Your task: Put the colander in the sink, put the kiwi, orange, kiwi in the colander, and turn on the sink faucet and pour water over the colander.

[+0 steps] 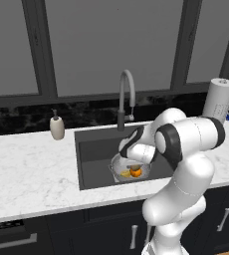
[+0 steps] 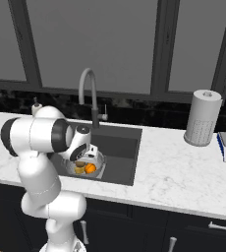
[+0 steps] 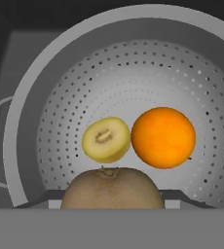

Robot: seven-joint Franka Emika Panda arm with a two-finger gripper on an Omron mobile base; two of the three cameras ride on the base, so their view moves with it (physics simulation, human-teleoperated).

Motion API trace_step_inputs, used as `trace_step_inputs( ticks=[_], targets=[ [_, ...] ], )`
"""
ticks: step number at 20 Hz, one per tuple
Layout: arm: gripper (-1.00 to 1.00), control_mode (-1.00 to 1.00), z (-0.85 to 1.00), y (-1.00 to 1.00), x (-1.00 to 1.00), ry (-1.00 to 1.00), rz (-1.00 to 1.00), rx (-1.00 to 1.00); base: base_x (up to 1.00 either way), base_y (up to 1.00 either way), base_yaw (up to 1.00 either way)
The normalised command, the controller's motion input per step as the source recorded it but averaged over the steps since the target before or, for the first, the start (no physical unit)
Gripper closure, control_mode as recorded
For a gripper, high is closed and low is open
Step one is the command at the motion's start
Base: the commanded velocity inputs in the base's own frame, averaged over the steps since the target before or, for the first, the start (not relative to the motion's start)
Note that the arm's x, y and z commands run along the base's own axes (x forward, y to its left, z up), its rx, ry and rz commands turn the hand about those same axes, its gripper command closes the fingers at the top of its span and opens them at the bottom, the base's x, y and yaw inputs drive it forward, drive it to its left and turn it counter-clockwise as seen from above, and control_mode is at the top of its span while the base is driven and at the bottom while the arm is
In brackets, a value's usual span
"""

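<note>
Gripper [image 3: 112,204] holds a brown kiwi [image 3: 113,188], long axis crosswise, over the colander [image 3: 60,87]; cut kiwi [image 3: 105,139] touches orange [image 3: 163,137]; colander in sink [image 1: 94,164].

Soap bottle [image 1: 57,128], paper towel roll [image 2: 202,118] on counter [image 1: 32,169]

The white arm [image 1: 186,164] folds forward and down from its base, elbow high, wrist bent toward ten o'clock in the left base view; its gripper [image 3: 112,202] points downward, clasping a brown kiwi [image 3: 113,188].
</note>
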Motion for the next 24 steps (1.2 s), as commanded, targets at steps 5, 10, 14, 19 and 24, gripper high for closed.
trace_step_inputs(
  ticks=[5,10,14,19,24],
  targets=[
    [1.0,-1.0,-0.16,0.03,0.1,0.02,-0.01,0.0,0.0,0.0,0.0],
    [1.0,-1.0,-0.16,0.01,0.04,0.01,0.0,0.0,0.0,0.0,0.0],
    [1.0,-1.0,-0.11,0.01,0.07,0.0,0.0,0.0,0.0,0.0,0.0],
    [-1.0,-1.0,-0.1,0.05,0.11,0.0,0.0,0.0,0.0,0.0,0.0],
    [-1.0,-1.0,-0.09,0.01,0.09,0.0,0.0,0.0,0.0,0.0,0.0]
  ],
)
